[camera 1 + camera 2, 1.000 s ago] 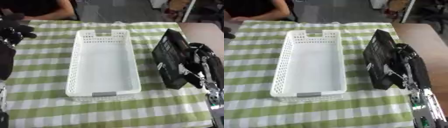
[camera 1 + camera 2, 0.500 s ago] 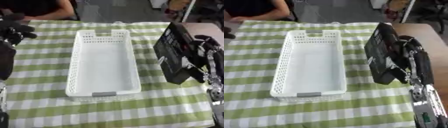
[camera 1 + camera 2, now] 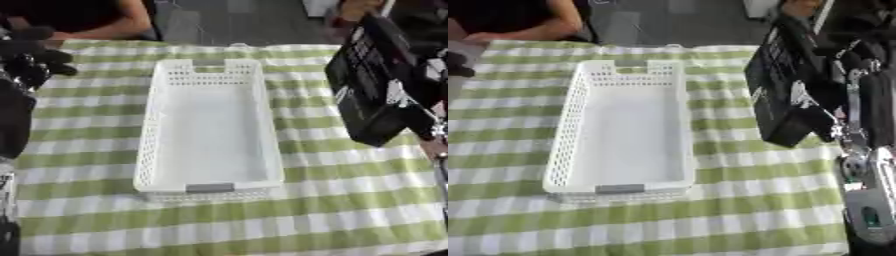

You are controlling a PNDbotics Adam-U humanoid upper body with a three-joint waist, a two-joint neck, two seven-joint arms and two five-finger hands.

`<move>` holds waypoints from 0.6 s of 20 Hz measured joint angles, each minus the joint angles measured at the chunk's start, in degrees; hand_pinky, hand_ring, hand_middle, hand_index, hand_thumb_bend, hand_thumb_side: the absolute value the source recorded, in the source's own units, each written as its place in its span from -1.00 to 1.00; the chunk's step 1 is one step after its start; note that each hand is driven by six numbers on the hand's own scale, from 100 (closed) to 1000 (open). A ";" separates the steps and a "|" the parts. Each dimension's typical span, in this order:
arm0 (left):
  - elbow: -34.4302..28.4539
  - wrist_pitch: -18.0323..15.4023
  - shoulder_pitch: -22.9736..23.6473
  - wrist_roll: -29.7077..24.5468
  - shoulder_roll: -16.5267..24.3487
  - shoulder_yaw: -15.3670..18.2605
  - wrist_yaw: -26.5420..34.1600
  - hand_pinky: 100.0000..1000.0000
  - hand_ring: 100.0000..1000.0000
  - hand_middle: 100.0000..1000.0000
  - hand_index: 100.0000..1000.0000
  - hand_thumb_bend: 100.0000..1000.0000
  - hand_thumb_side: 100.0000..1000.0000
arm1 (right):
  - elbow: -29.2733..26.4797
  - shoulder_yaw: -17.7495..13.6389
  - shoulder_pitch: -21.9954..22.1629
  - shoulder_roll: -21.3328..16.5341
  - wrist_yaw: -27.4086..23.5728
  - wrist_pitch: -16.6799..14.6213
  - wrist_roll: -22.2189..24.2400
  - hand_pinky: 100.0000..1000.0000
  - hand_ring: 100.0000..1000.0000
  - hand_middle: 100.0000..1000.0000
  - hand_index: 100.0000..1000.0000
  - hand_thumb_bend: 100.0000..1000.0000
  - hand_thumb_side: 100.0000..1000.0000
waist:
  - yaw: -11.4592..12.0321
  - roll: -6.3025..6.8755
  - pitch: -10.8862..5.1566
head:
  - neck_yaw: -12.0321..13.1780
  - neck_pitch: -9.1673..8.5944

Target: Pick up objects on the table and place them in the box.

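A flat black box-like object (image 3: 367, 80) with white print hangs tilted above the table's right side, clear of the cloth. My right hand (image 3: 852, 85) is shut on it from the right, with fingers curled round its far edge. The white perforated basket (image 3: 262, 150) lies lengthwise in the middle of the table with nothing inside. My left hand (image 3: 31, 55) shows at the upper left edge, black fingers curled, holding nothing.
A green and white checked cloth (image 3: 332, 210) covers the table. A person's arm (image 3: 114, 25) rests at the far edge, behind the basket. A brown table surface shows at the far right.
My right hand has lifted the black object off the cloth and carried it almost straight up. The basket and my left hand stay where they were.
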 measured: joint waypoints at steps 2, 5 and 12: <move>0.00 0.01 0.01 -0.01 0.00 0.00 0.00 0.24 0.25 0.55 0.39 -0.10 0.59 | -0.39 0.19 -0.97 -0.48 -0.23 0.07 -0.06 -0.69 -0.16 0.50 0.32 -1.00 -1.00 | 0.04 0.00 -0.10 | 0.15 0.00; 0.00 0.02 0.01 -0.02 0.00 -0.01 0.00 0.24 0.25 0.55 0.39 -0.10 0.59 | -1.01 0.63 -2.19 -0.93 -0.55 0.04 -0.01 -0.70 -0.18 0.50 0.32 -1.00 -1.00 | 0.16 0.00 -0.18 | 0.42 0.00; 0.00 0.23 0.07 -0.23 0.00 -0.04 0.00 0.24 0.25 0.55 0.39 -0.10 0.59 | -1.57 2.42 -4.76 -0.93 -1.88 -0.80 1.27 -0.70 -0.18 0.51 0.31 -1.00 -1.00 | 0.32 -0.03 -0.21 | 0.46 0.00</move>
